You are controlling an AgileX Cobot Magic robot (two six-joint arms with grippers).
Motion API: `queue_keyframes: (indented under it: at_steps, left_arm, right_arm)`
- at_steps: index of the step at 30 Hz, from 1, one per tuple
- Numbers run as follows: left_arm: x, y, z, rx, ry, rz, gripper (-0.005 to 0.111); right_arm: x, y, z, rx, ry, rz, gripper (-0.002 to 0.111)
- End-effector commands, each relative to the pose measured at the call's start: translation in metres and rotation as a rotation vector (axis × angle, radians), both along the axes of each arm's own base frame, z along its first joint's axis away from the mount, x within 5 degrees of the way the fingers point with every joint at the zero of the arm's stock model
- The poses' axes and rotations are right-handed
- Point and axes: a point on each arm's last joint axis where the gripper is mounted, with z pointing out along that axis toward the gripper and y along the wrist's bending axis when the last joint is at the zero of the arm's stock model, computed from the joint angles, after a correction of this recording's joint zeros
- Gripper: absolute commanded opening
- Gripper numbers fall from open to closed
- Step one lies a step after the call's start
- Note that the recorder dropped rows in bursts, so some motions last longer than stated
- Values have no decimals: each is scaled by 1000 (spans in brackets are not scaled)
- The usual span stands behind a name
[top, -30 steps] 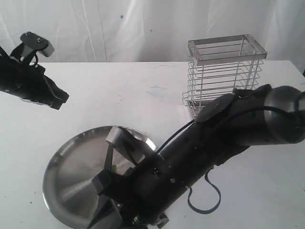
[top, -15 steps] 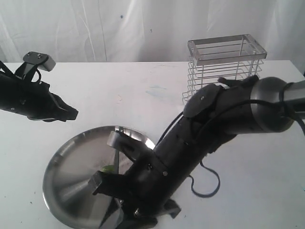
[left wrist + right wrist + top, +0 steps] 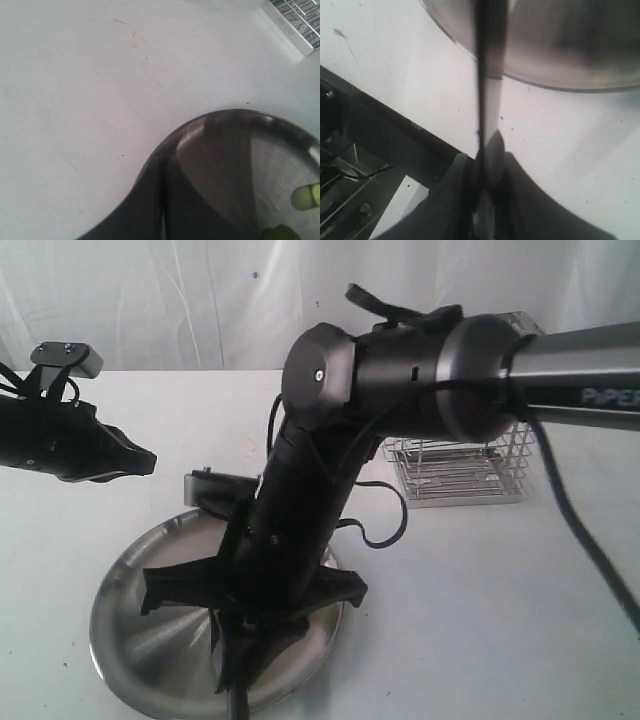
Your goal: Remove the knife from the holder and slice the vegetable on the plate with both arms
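My right gripper [image 3: 487, 162] is shut on the knife, its round black handle [image 3: 493, 152] between the fingers. The narrow dark blade [image 3: 486, 60] reaches from there past the rim of the steel plate [image 3: 570, 45]. In the exterior view the right arm stands steeply over the plate [image 3: 130, 625], with the gripper [image 3: 240, 665] low at the plate's near side. Green vegetable pieces [image 3: 304, 198] lie on the plate [image 3: 225, 150]; the exterior view hides them behind the arm. My left gripper [image 3: 143, 461] hovers shut and empty, left of the plate, its fingers [image 3: 145, 200] pressed together.
The wire holder [image 3: 460, 472] stands behind the right arm, mostly covered by it; its corner [image 3: 295, 20] shows in the left wrist view. A loose black cable [image 3: 385, 530] hangs from the right arm. The table's near edge [image 3: 385, 135] lies close to the right gripper.
The right arm has risen from lying low across the table to standing steeply over the plate, now covering most of the holder. The left gripper shifted slightly toward the plate.
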Motion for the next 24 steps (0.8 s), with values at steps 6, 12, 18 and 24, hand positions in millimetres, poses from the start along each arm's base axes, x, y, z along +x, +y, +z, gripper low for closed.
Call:
queue_keyframes:
  at_steps: [6, 12, 18, 24]
  left_arm:
    - [-2, -4, -7, -40, 41, -31, 0]
    - [1, -7, -24, -94, 115, -46, 0]
    - [2, -9, -26, -131, 127, -40, 0]
    - [1, -9, -26, -127, 127, -46, 0]
  right_arm:
    - [9, 18, 3, 111, 146, -69, 0]
    - [12, 10, -5, 32, 52, 6, 0]
    - [22, -14, 5, -133, -167, 79, 0]
    - [38, -43, 37, -66, -241, 31, 0]
